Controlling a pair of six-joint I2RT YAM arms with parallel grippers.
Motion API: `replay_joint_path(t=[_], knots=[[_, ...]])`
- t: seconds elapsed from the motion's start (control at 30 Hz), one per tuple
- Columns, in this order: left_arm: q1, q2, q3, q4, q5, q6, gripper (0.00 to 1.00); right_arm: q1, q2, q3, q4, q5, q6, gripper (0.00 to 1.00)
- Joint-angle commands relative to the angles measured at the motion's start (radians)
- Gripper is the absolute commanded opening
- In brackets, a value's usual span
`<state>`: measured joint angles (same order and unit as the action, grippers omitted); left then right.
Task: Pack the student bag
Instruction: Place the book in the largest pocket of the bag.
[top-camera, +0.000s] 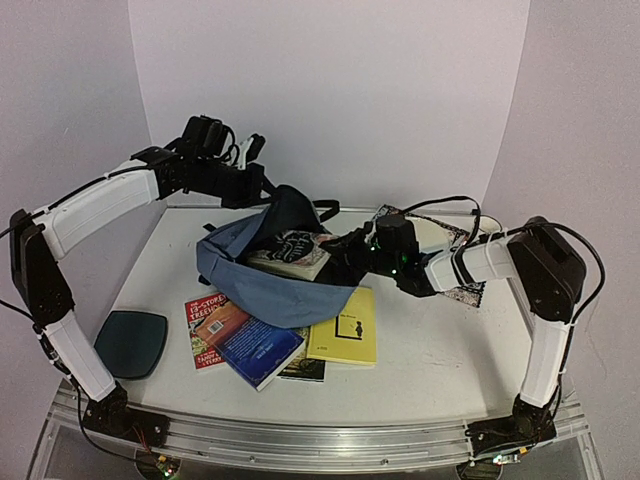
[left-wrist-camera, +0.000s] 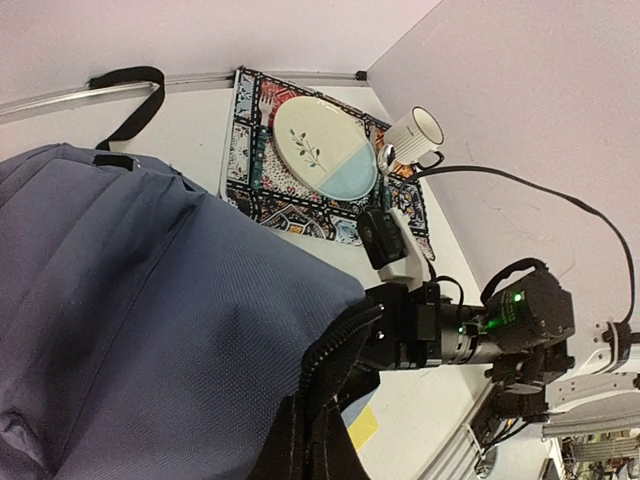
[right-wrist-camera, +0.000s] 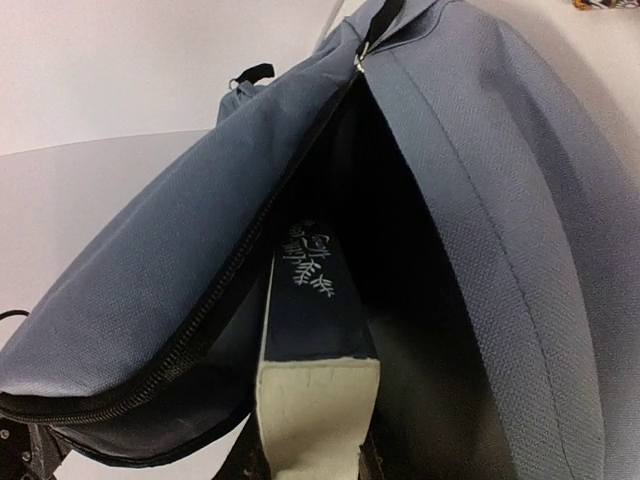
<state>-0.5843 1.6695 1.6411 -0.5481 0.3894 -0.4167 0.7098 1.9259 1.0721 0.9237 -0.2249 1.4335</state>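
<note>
The slate-blue student bag (top-camera: 262, 285) lies in the middle of the table with its mouth facing right. My left gripper (top-camera: 262, 190) is shut on the bag's upper flap and holds it raised; in the left wrist view the fingers show at the bottom centre, closed on the bag's dark edge. My right gripper (top-camera: 338, 250) is shut on a dark book with a white leaf pattern (top-camera: 292, 252). The book (right-wrist-camera: 318, 320) stands on edge, part way inside the bag's dark opening (right-wrist-camera: 420, 300), between the zipper edge (right-wrist-camera: 200, 320) and the far wall. The right gripper (right-wrist-camera: 318, 472) clamps its near end.
Loose books lie in front of the bag: a red-orange one (top-camera: 205, 325), a blue one (top-camera: 258, 350), a yellow one (top-camera: 345, 328). A teal pad (top-camera: 131, 342) sits at the front left. A patterned placemat (left-wrist-camera: 300, 215) with plate (left-wrist-camera: 325, 150) and mug (left-wrist-camera: 415, 130) is back right.
</note>
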Motion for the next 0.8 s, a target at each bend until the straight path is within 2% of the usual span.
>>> replay_joint_path(t=[0.0,0.23,0.5,0.77], knots=[[-0.016,-0.052,0.08,0.056,0.052,-0.034,0.0,0.022,-0.06,0.042,0.298,0.118,0.008,0.0],[-0.032,-0.065,0.07,0.074,0.078,-0.06,0.0,0.046,0.009,0.113,0.343,0.242,-0.002,0.0],[-0.057,-0.069,0.035,0.103,0.091,-0.08,0.0,0.099,0.163,0.246,0.343,0.388,-0.007,0.0],[-0.073,-0.083,-0.035,0.142,0.104,-0.107,0.0,0.124,0.282,0.373,0.288,0.482,-0.014,0.03]])
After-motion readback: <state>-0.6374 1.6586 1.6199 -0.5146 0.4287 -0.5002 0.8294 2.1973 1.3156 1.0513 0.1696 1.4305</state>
